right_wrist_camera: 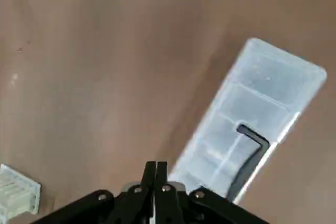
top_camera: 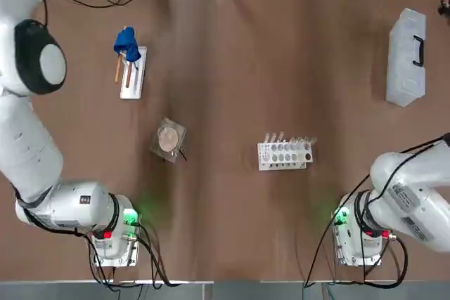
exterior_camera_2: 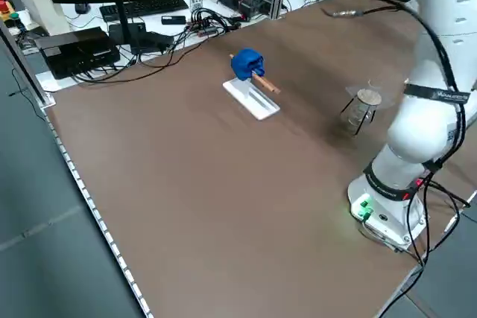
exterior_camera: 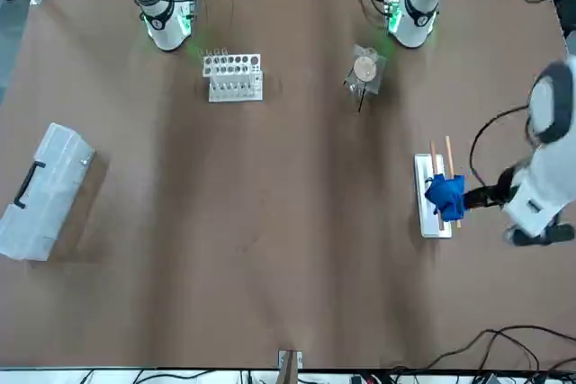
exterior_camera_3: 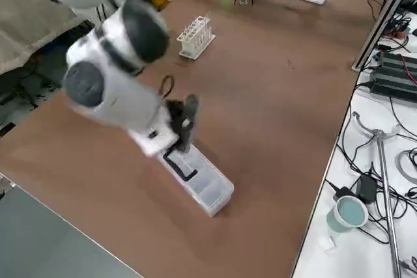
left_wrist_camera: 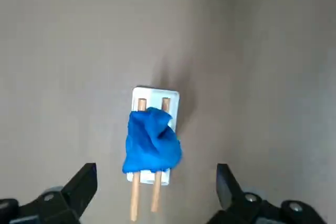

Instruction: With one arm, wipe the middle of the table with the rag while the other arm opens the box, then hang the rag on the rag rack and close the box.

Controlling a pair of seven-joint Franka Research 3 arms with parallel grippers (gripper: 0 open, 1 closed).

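Observation:
The blue rag (top_camera: 126,43) hangs bunched over the two wooden rods of the white rag rack (top_camera: 133,75) at the table's (top_camera: 232,89) far left. My left gripper (left_wrist_camera: 156,171) hovers above it, open wide, with nothing between its fingers (left_wrist_camera: 84,184). The clear box (top_camera: 406,56) lies at the far right with its lid down and its black handle (right_wrist_camera: 252,153) on top. My right gripper (right_wrist_camera: 156,169) is shut and empty, a little above the box (exterior_camera_3: 199,180) and beside its handle.
A white tube rack (top_camera: 285,152) stands right of the table's middle. A small clear glass vessel with a tan round top stands on thin dark legs left of the middle. Cables and equipment line the far edge. Both arm bases sit at the near edge.

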